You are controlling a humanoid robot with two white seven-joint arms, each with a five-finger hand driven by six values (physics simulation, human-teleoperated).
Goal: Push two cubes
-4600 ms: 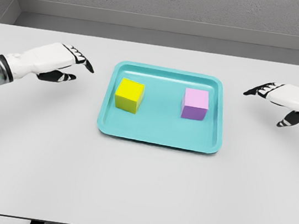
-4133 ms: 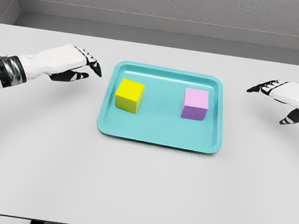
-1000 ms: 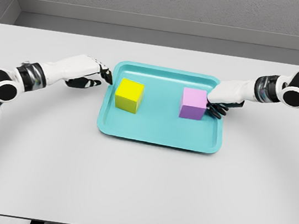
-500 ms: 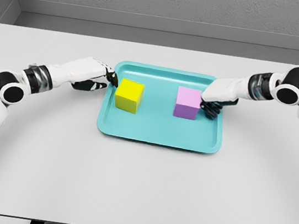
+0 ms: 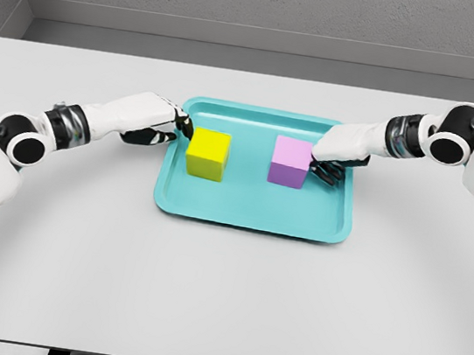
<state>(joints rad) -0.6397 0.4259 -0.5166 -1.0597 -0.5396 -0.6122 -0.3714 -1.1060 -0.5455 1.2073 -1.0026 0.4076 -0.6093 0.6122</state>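
A yellow cube (image 5: pixel 208 154) and a pink cube (image 5: pixel 290 161) stand inside a teal tray (image 5: pixel 250 213) at the table's middle. My left hand (image 5: pixel 167 123) reaches over the tray's left rim, its fingertips touching the yellow cube's left side. My right hand (image 5: pixel 332 156) reaches in from the right with its fingers pressed against the pink cube's right face. Both hands have relaxed fingers and hold nothing. The two cubes are about a cube's width apart.
The tray lies on a wide white table (image 5: pixel 220 299). A grey wall runs behind the table's far edge.
Both hands moved inward from the table's sides to the cubes. The pink cube slid left and the yellow cube slid slightly right, narrowing the gap between them.
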